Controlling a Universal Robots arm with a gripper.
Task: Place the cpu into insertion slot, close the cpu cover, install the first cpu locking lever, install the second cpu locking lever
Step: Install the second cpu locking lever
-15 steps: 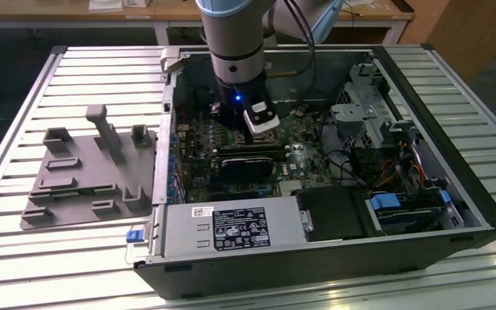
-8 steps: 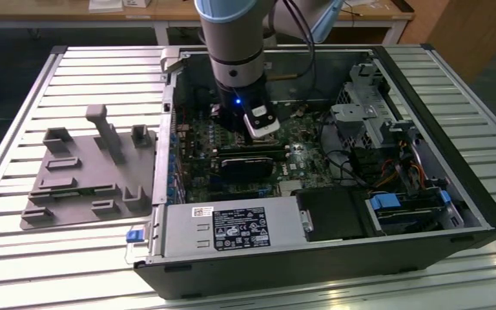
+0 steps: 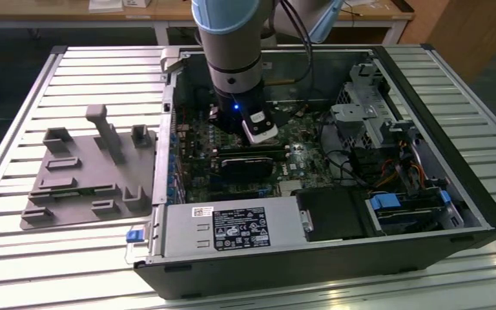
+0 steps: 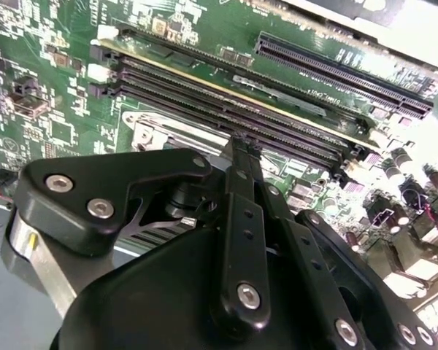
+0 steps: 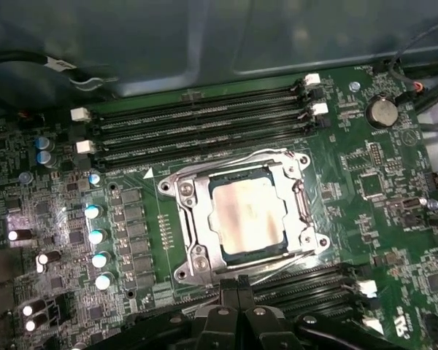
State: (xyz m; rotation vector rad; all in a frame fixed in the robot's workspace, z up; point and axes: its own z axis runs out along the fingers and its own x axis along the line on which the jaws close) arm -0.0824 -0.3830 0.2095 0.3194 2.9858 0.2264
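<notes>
- exterior view: one arm reaches down into the open computer case (image 3: 454,213) at frame centre, so the gripper (image 3: 250,143) hangs low above the board.
- second wrist view: the gripper (image 4: 237,146) has its fingers pressed together, holding nothing, just over four long memory slots (image 4: 277,124).
- first wrist view: one cpu (image 5: 247,215) sits mid-frame in the insertion slot (image 5: 242,257), with the cpu cover (image 5: 191,219) down around it, apparently to keep it seated.

1. Shiny silver-grey cpu (image 5: 247,213), inside a dull silver cpu cover (image 5: 197,219).
2. Green board (image 5: 365,197) with tiny white marks.
3. Long black slots (image 5: 197,120) with white ends.
4. Black gripper (image 4: 237,146).
5. Grey tray (image 3: 88,171).
</notes>
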